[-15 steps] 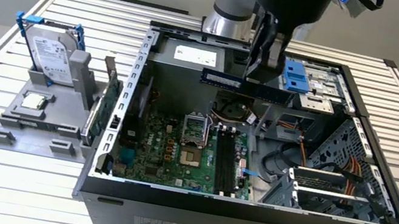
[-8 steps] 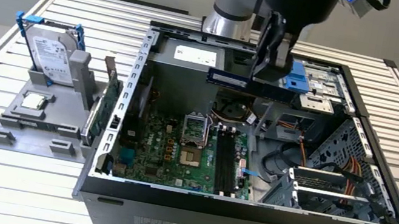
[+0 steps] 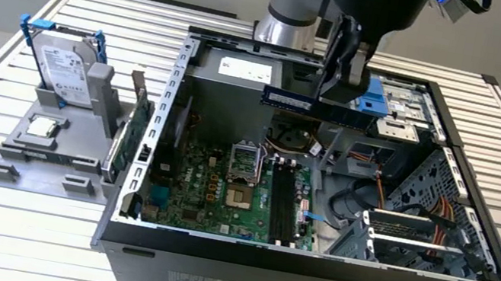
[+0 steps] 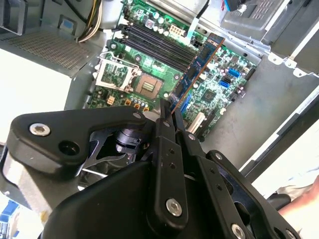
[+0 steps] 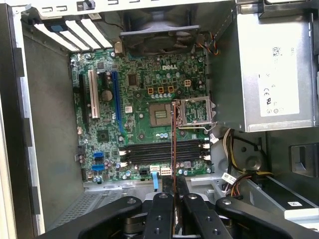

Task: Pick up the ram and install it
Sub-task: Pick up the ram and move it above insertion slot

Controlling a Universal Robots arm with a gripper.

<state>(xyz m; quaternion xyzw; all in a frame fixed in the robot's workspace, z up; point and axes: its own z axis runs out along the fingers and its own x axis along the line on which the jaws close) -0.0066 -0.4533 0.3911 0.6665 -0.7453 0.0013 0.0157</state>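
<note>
My gripper point(image 3: 340, 94) is shut on the ram point(image 3: 319, 108), a long narrow dark stick held level in the air above the open computer case point(image 3: 164, 133). It hangs over the back part of the green motherboard point(image 3: 211, 188). In both wrist views the ram point(image 4: 202, 59) point(image 5: 173, 139) runs out edge-on from between the black fingers point(image 4: 164, 129) point(image 5: 162, 204). Below it lie the black memory slots point(image 3: 282, 200) point(image 4: 159, 45) point(image 5: 162, 152), well apart from the stick. The ram crosses the slots' direction in the first wrist view.
Left of the case in the exterior view stands a grey fixture point(image 3: 3, 170) with a hard drive point(image 3: 67, 73) in a blue frame, a small silver processor chip point(image 3: 45, 126) and a green expansion card point(image 3: 133, 135). Inside the case are the processor socket point(image 3: 241, 178), cables point(image 3: 424, 210) and the power supply point(image 5: 274, 64).
</note>
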